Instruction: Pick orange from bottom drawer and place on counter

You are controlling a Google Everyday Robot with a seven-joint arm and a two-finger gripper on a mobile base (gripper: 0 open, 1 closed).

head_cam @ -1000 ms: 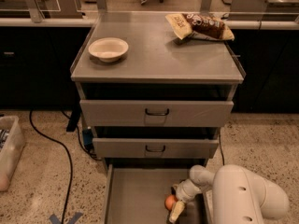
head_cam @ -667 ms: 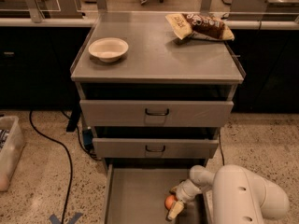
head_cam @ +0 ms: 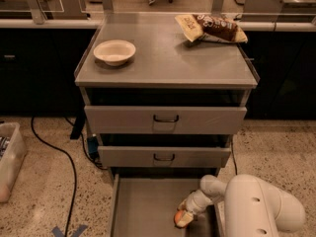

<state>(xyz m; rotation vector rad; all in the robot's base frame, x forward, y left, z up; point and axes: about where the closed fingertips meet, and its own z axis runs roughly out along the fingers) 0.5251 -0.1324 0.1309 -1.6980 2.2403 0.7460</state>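
The orange [head_cam: 177,218] lies in the open bottom drawer [head_cam: 143,206], near its right side at the lower edge of the camera view. My gripper [head_cam: 184,213] reaches down into the drawer from the right and is right at the orange, covering part of it. My bulky white arm [head_cam: 261,211] fills the lower right corner. The counter [head_cam: 168,63] is the grey metal cabinet top above the drawers.
A white bowl [head_cam: 114,51] stands on the counter's left and a chip bag [head_cam: 212,28] at its back right. Two upper drawers [head_cam: 165,118] are slightly ajar. A black cable [head_cam: 69,167] and a pale bin [head_cam: 10,157] lie on the floor at left.
Almost nothing has moved. The gripper and the orange stay at the same spot in the bottom drawer.
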